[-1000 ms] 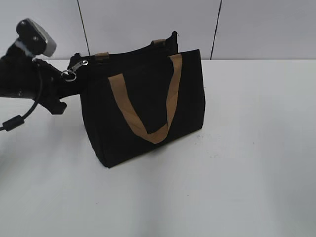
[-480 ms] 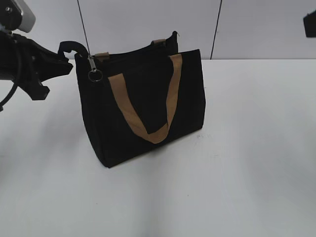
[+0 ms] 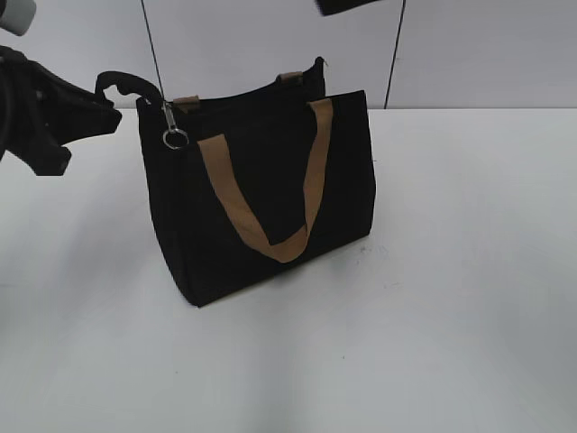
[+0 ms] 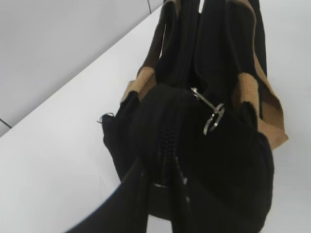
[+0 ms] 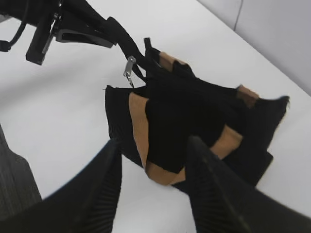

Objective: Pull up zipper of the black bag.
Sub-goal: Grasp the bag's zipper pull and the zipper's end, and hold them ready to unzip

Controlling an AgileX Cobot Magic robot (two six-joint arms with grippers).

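The black bag [image 3: 261, 194] stands upright on the white table with its tan handle across the front. Its zipper [image 4: 165, 138] runs along the top rim, and a loose end sticks out past the bag's left corner. My left gripper [image 3: 108, 104] is shut on that loose end [image 4: 163, 179]. The silvery pull and ring [image 3: 171, 131] hang free at the bag's top left corner, also seen in the left wrist view [image 4: 212, 118] and the right wrist view [image 5: 129, 70]. My right gripper [image 5: 153, 160] is open and empty, high above the bag; only its edge [image 3: 347, 4] shows in the exterior view.
The white table [image 3: 451, 316] spreads around the bag. A pale panelled wall [image 3: 487, 45] stands behind it. The left arm [image 5: 63, 24] reaches in from the left at the bag's top height.
The left gripper has drawn back left from the pull and now holds the zipper's loose end; the pull has dropped to hang down. The right gripper has moved leftward and up.
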